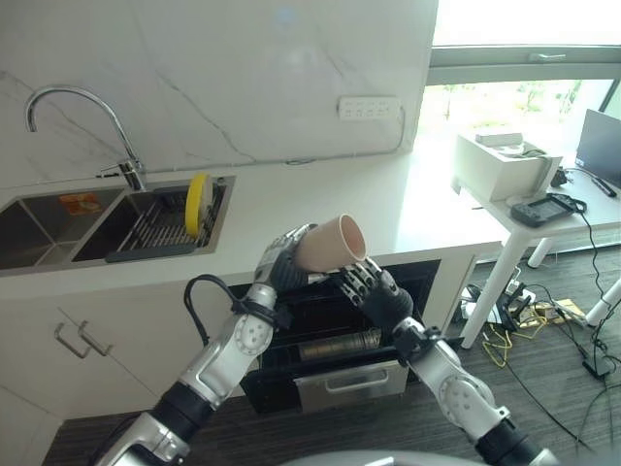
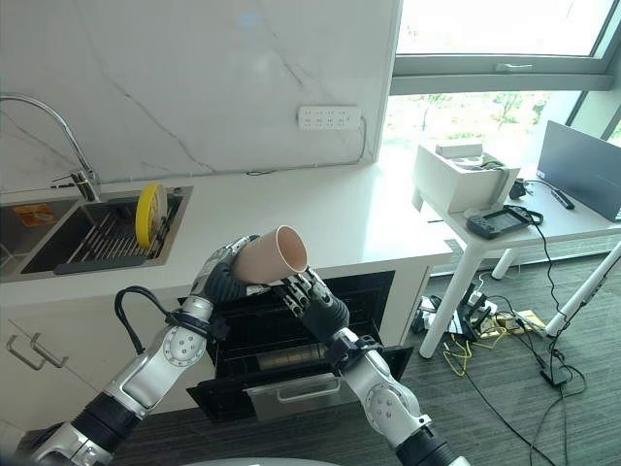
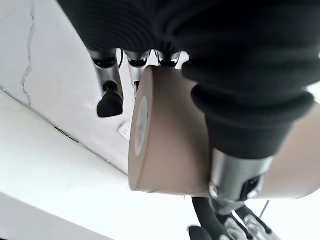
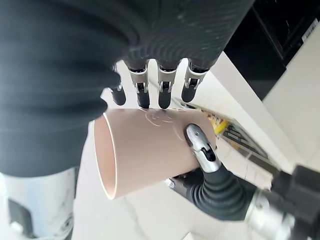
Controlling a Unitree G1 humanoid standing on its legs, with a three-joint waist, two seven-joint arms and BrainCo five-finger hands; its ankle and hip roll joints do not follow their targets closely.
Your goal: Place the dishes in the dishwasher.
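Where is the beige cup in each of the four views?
Left eye view: cup centre, held over the open dishwasher.
Right eye view: cup left of centre.
Left wrist view: cup central.
Right wrist view: cup centre.
Shared landmark: left hand holding it.

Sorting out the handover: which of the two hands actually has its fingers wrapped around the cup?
The left hand: its fingers curl round the base end of the beige cup. The right hand sits under the cup with straighter fingers.
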